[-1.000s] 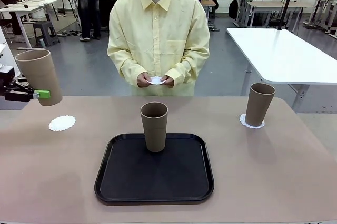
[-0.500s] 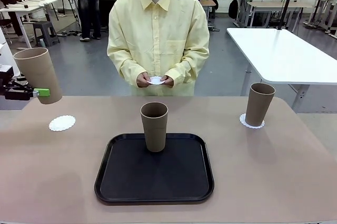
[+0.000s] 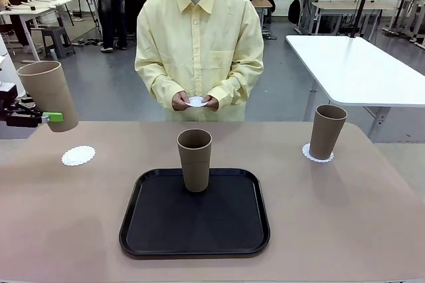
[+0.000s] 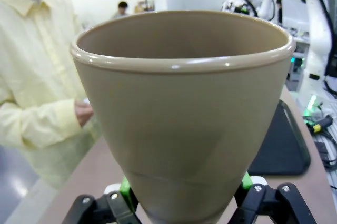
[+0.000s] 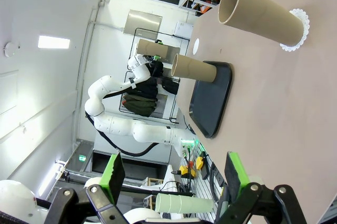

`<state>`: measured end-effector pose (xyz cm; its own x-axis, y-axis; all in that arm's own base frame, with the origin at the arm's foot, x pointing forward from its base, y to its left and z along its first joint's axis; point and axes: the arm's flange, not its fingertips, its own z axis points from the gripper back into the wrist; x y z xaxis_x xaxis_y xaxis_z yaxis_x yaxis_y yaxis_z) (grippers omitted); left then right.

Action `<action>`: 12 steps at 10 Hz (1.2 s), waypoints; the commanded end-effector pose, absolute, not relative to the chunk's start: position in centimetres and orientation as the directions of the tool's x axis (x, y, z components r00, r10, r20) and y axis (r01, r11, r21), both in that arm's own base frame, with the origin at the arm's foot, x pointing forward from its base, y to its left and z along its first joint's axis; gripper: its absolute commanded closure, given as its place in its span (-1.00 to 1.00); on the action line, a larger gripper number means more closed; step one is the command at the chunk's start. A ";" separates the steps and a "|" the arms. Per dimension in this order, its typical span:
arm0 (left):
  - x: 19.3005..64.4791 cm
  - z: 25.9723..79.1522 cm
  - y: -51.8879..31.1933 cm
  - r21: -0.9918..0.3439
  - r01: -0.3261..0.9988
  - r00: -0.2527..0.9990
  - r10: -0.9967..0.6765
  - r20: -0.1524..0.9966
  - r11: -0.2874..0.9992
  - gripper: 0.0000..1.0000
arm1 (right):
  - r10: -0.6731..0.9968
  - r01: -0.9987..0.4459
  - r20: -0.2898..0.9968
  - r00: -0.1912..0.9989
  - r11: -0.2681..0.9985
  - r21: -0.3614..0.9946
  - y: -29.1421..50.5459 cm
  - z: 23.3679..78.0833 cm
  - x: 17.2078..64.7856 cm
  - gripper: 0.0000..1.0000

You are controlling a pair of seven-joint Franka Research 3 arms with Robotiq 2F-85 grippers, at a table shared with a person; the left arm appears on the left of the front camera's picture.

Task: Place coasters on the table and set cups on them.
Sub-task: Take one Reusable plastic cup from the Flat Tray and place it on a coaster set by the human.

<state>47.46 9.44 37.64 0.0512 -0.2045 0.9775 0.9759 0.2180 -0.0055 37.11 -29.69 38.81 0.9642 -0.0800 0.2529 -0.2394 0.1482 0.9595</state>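
Observation:
My left gripper (image 3: 53,119) is shut on the lower part of a grey-brown cup (image 3: 46,95), held a little tilted in the air at the table's far left. In the left wrist view this cup (image 4: 184,108) stands between the green pads (image 4: 125,190). A white lacy coaster (image 3: 78,155) lies bare on the beige table (image 3: 345,216), below and right of the held cup. A second cup (image 3: 194,159) stands on the black tray (image 3: 194,213). A third cup (image 3: 327,131) sits on a coaster (image 3: 316,156) at the right. My right gripper (image 5: 174,176) is open, away from that cup (image 5: 263,11).
A person in a yellow shirt stands at the far edge and holds another coaster (image 3: 197,101) in both hands. The tray takes up the table's middle. A white table (image 3: 358,70) stands behind at the right.
My left gripper and its cup have barely moved. Everything else stands as it was.

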 end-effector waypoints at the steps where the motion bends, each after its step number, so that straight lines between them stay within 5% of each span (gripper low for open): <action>1: 49.6 36.4 10.7 0.016 0.980 0.034 -0.242 0.970 0.200 -0.63 | -0.083 -0.223 0.237 0.968 0.154 0.963 -29.7 38.8 37.2 -1.00; 12: 55.6 26.1 14.2 0.004 0.985 0.039 -0.237 0.971 0.175 -0.63 | -0.083 -0.223 0.237 0.968 0.154 0.963 -29.7 38.8 37.2 -1.00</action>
<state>55.05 14.43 26.05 0.0677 -0.2641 0.9621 0.9809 0.1936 -0.0159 37.11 -29.70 38.81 0.9642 -0.0801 0.2529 -0.2394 0.1482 0.9595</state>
